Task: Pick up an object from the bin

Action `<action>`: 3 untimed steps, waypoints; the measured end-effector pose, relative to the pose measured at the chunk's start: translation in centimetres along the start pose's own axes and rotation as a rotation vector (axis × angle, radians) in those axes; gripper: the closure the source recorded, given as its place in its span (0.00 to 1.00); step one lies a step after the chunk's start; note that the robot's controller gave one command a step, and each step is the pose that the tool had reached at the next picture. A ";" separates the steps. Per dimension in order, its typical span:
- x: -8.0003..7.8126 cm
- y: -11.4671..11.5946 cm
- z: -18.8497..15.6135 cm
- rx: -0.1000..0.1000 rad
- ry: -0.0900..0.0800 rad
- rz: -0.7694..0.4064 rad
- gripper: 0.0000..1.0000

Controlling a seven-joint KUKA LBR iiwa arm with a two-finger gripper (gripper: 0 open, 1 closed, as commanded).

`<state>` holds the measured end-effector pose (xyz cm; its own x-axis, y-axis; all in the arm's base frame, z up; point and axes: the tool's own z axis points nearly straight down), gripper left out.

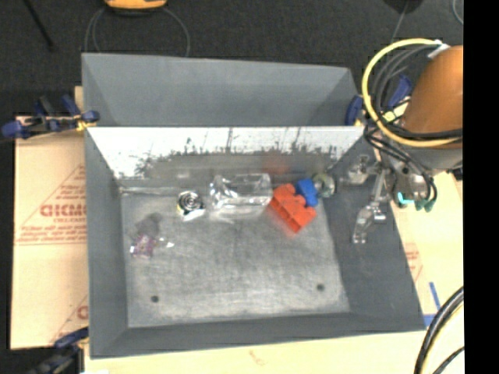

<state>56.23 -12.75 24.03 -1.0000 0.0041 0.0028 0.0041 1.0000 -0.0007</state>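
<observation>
My gripper [363, 226] hangs over the bin's sloping right wall, apart from every loose thing. Near it, at the back right of the floor, lies a red toy block [290, 207] with a small blue piece [307, 191] against its far side. Left of the block lies a clear plastic piece [240, 193], flat along the back wall. A small shiny round metal thing [189, 202] rests just left of that.
A small clear, purplish scrap [145, 244] lies on the left of the floor. The arm with its orange cover and looped cables stands over the bin's right rim.
</observation>
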 end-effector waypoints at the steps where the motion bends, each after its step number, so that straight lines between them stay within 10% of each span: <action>1: -6.1 7.8 4.4 -0.004 -0.008 0.023 0.00; 2: -8.1 4.9 15.5 -0.002 -0.003 0.464 0.00; 3: -8.2 4.8 15.3 0.001 -0.006 0.459 1.00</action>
<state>64.35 -7.95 8.68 -0.8946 0.4469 -0.0035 0.4470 0.8946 -0.0015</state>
